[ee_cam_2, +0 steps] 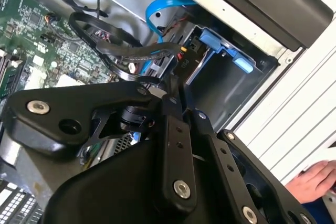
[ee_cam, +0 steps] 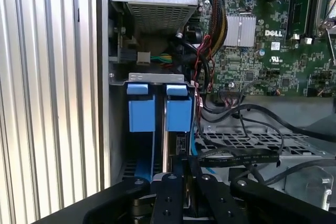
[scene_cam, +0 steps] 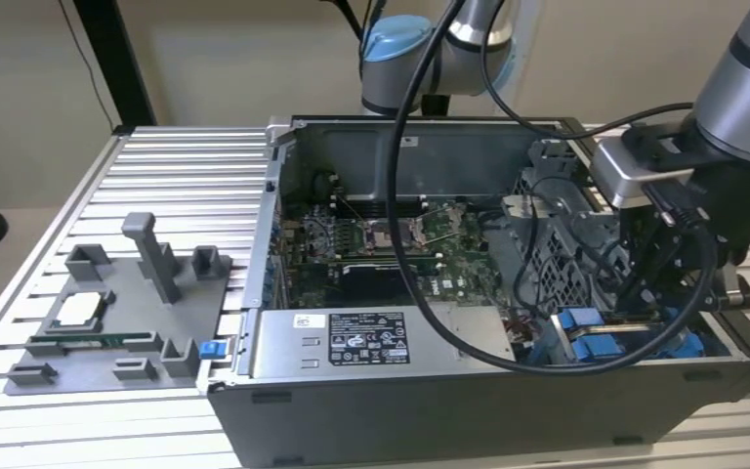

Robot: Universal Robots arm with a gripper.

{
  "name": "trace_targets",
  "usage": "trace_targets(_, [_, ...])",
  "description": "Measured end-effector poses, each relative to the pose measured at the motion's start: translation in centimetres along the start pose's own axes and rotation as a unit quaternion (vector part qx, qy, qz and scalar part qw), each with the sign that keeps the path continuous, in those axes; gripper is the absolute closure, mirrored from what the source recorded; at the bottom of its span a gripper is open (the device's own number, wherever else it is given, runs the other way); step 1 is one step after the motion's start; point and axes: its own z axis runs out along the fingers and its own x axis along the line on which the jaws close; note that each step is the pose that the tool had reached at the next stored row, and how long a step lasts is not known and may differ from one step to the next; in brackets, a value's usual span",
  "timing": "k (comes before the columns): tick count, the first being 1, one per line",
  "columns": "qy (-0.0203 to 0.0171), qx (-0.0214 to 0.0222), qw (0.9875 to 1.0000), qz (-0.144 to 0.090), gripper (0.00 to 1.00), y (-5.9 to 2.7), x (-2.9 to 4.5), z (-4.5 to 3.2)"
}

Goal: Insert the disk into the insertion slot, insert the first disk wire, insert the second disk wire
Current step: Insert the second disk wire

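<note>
Blue-bracketed disk (ee_cam: 168, 129) stands on edge in the insertion slot (ee_cam: 142, 166); pincer (ee_cam: 181, 174) closed narrow above it.

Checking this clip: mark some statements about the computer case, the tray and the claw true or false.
1. The computer case is open, with its circuit board showing. True.
2. The grey tray lies inside the case. False: it lies on the slatted table, outside the case, on the exterior view's left.
3. The claw is down inside the case, near the blue brackets. True.
4. The labelled silver box stands on the table beside the tray. False: it sits inside the case, along its front edge.
5. A person's hand shows in the second wrist view. True.
</note>
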Motion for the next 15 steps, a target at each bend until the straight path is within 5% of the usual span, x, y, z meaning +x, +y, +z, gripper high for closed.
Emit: trace_targets(15, [-0.0066,0.0017,1.0,0.006,1.0,-0.13,0.03,0.42])
